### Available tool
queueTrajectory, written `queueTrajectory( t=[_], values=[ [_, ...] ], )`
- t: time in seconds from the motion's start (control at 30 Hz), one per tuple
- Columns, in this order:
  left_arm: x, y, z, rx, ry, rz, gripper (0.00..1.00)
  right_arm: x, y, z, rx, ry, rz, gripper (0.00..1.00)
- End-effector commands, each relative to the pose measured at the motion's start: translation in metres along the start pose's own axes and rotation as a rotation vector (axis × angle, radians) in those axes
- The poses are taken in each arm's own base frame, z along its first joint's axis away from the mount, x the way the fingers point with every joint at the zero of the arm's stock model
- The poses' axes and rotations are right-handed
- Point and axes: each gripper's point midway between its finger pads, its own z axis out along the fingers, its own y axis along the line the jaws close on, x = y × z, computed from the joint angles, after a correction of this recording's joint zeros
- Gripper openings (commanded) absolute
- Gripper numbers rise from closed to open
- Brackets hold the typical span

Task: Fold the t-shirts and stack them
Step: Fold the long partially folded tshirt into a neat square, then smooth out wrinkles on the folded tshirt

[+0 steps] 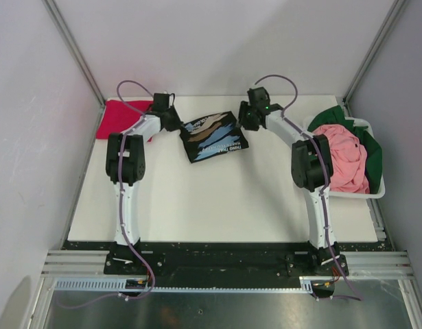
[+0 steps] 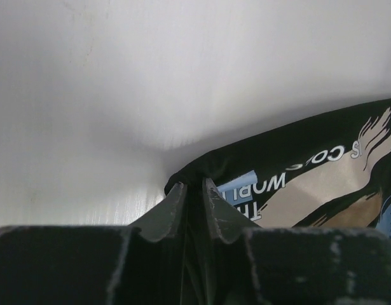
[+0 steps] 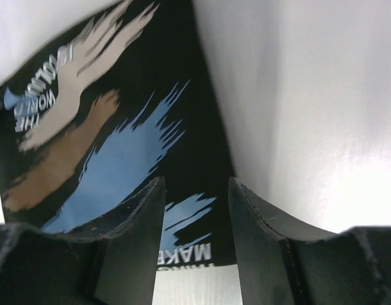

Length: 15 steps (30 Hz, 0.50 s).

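Note:
The black t-shirt (image 1: 214, 136), folded small with a blue, tan and white print facing up, lies at the back middle of the table. My left gripper (image 1: 178, 123) is shut on its left corner; the left wrist view shows the jaws (image 2: 194, 184) pinching black cloth (image 2: 309, 171). My right gripper (image 1: 246, 120) is open at the shirt's right edge; its fingers (image 3: 196, 184) straddle the cloth (image 3: 119, 127) without holding it. The crimson red t-shirt (image 1: 121, 118) lies folded at the back left. The pink t-shirt (image 1: 344, 157) and the dark green t-shirt (image 1: 372, 147) are bunched at the right.
The pink and green shirts sit in a white plastic basket (image 1: 375, 195) at the table's right edge. White walls close in the back and both sides. The white tabletop (image 1: 217, 199) stretches in front of the black shirt.

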Motion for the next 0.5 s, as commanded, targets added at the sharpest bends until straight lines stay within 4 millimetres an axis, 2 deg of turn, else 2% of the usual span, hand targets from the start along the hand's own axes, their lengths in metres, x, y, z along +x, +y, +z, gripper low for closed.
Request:
queueTrajectory(
  t=[0.0, 0.1, 0.2, 0.33, 0.47],
  values=[
    [-0.037, -0.019, -0.038, 0.046, -0.096, 0.029, 0.26, 0.008, 0.018, -0.016, -0.002, 0.000, -0.098, 0.48],
    [-0.046, -0.030, -0.061, 0.074, -0.120, 0.040, 0.43, 0.021, 0.015, -0.012, 0.019, 0.026, -0.110, 0.47],
    [-0.050, -0.044, -0.086, 0.100, -0.145, 0.053, 0.48, 0.025, 0.012, -0.014, 0.035, 0.024, -0.113, 0.48],
    [-0.038, -0.065, -0.113, 0.131, -0.150, 0.076, 0.47, 0.027, 0.009, -0.016, 0.049, 0.023, -0.111, 0.47],
    [-0.002, -0.085, -0.121, 0.164, -0.095, 0.098, 0.32, 0.032, 0.009, -0.016, 0.055, 0.029, -0.107, 0.47]
  ],
)
